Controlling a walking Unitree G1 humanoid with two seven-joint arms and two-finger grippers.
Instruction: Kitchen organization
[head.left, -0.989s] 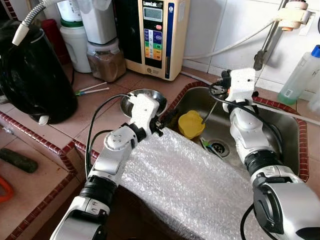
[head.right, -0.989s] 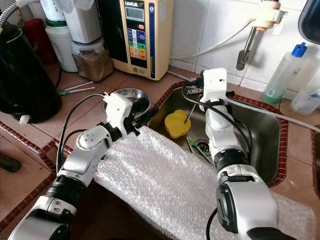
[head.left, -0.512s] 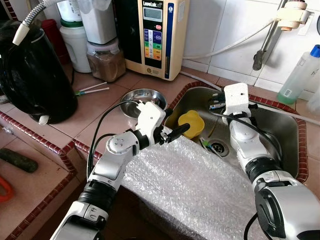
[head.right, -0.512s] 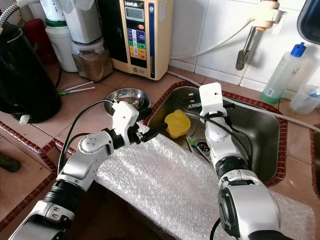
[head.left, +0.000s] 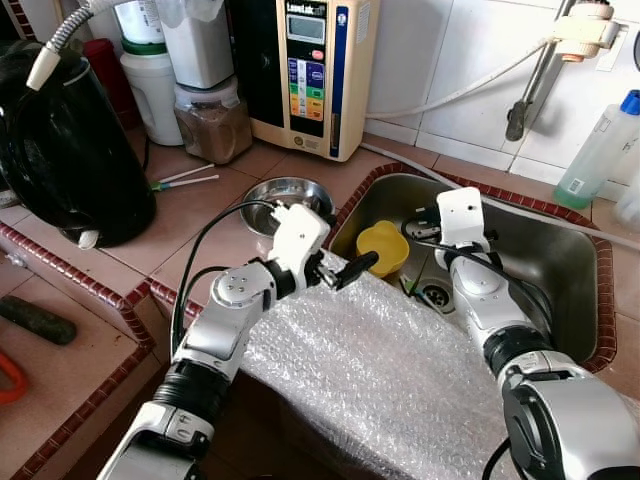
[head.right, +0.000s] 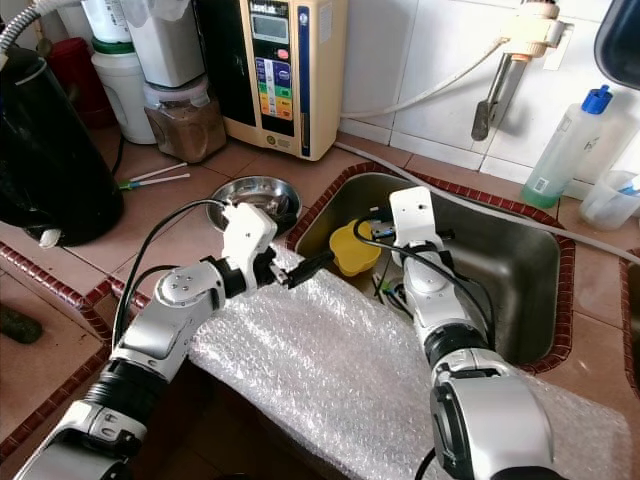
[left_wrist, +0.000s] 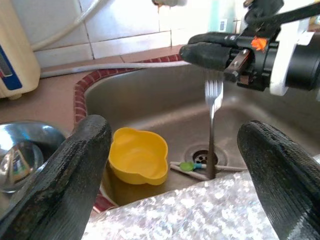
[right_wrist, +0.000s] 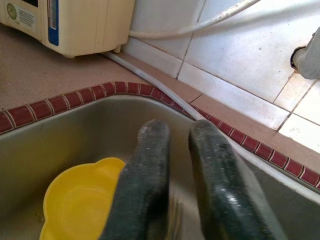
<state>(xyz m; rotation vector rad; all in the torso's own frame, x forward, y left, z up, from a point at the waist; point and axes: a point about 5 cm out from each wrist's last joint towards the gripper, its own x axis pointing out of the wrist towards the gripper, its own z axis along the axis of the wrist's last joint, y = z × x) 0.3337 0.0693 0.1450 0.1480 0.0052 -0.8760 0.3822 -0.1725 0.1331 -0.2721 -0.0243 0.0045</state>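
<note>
My right gripper (left_wrist: 220, 52) has let go of a silver metal fork (left_wrist: 212, 125) upright over the steel sink (head.left: 560, 270); yellow plastic bowl (head.left: 383, 246) at nine o'clock. My left gripper (head.left: 352, 268) gapes wide, empty.

one yellow bowl (head.left: 383, 247), one fork (left_wrist: 212, 120), one steel bowl (head.left: 283, 195), one black kettle (head.left: 62, 150), two straws (head.left: 185, 179), one spray bottle (head.left: 598, 152)

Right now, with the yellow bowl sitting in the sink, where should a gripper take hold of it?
Probably by the rim: the yellow bowl sits upright and open-mouthed in the sink. Come from above, one finger inside and one outside the wall. Its wavy rim offers a thin edge; the right gripper, now empty, is beside it.
</note>
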